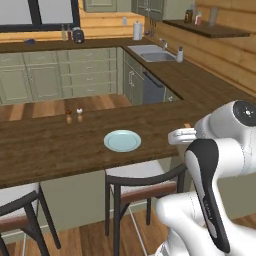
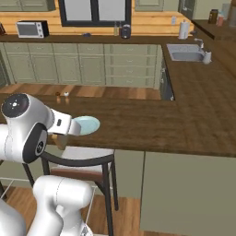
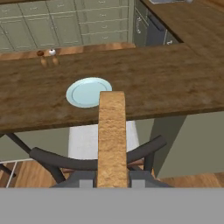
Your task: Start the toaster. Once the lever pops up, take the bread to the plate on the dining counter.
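Note:
My gripper point(image 3: 112, 183) is shut on the bread point(image 3: 111, 135), a golden-tan slice seen edge-on and reaching forward from between the dark fingertips point(image 3: 86, 182). The bread hangs over a stool, reaching past the near edge of the dining counter point(image 3: 175, 83). The pale blue-green plate point(image 3: 87, 92) lies flat on that counter, just beyond the bread's far end and slightly left. The base views show the plate point(image 1: 122, 140) point(image 2: 87, 124) near the white hand point(image 1: 181, 136). Far back on the worktop under the window stands the toaster point(image 1: 77, 34) point(image 2: 125, 31). Its lever is too small to make out.
Two small shakers point(image 1: 74, 115) stand on the dining counter behind the plate. Dark-framed stools point(image 1: 145, 180) are tucked under its near edge. The worktop to the right holds a sink point(image 1: 152, 52) and a paper towel roll point(image 1: 137, 30). A microwave point(image 2: 32, 29) sits far left.

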You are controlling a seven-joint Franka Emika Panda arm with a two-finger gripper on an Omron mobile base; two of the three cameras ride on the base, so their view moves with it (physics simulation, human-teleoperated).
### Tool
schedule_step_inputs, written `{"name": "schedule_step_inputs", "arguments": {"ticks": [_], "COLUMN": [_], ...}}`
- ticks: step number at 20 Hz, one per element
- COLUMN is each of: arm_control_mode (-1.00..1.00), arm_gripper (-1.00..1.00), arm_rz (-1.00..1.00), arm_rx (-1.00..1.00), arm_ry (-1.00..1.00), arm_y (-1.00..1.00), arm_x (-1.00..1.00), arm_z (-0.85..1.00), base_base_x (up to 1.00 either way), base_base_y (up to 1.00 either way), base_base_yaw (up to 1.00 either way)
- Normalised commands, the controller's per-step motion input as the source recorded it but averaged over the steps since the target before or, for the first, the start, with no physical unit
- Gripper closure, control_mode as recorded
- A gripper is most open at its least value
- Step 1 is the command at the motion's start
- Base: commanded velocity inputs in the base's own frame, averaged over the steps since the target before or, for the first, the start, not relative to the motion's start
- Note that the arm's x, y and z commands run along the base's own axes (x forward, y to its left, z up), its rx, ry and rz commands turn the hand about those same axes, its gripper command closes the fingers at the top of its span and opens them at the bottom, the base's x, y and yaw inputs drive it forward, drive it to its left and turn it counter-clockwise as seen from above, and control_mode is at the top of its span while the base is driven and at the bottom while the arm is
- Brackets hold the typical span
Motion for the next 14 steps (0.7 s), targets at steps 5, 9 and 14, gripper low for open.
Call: {"name": "schedule_step_inputs", "arguments": {"ticks": [5,9,14], "arm_control_mode": [1.00,1.00,1.00], "arm_gripper": [1.00,1.00,1.00], "arm_rz": [0.00,0.00,0.00], "arm_rx": [0.00,0.00,0.00], "arm_ry": [0.00,0.00,0.00], "arm_y": [0.00,0.00,0.00], "arm_x": [0.00,0.00,0.00], "arm_z": [0.00,0.00,0.00], "base_base_x": [0.38,0.44,0.32], "base_base_y": [0.65,0.69,0.90], "base_base_yaw": [-0.05,-0.01,0.00]}}
